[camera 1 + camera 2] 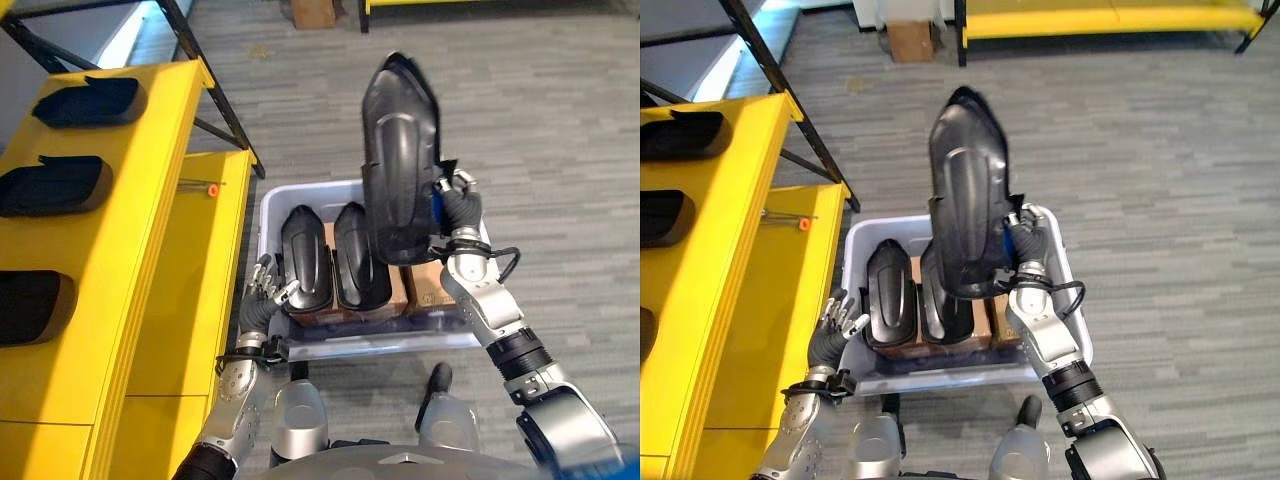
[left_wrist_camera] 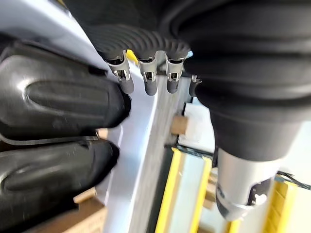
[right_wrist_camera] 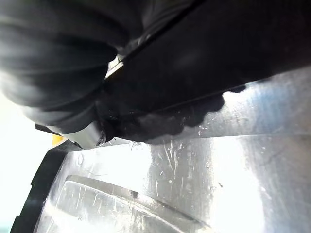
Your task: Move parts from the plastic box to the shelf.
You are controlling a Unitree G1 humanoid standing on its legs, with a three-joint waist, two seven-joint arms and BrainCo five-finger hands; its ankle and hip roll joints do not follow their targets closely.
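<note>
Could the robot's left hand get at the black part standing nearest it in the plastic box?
Probably yes. The left hand rests at the plastic box's near-left rim with relaxed fingers, right beside that black part, and nothing lies between them. The right hand holds the lifted part above the box's other side.

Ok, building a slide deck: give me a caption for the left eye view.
Right hand lifts a black part above the plastic box, beside the yellow shelf.

Both eye views are looking steeply down from the head, sharing the plastic box (image 1: 270, 215), the yellow shelf (image 1: 150, 200) and the grey floor (image 1: 1160, 160). The left wrist view is facing along its fingers (image 2: 125, 83) at the box wall, very close. The right wrist view is pressing against a black part (image 3: 233, 53).
</note>
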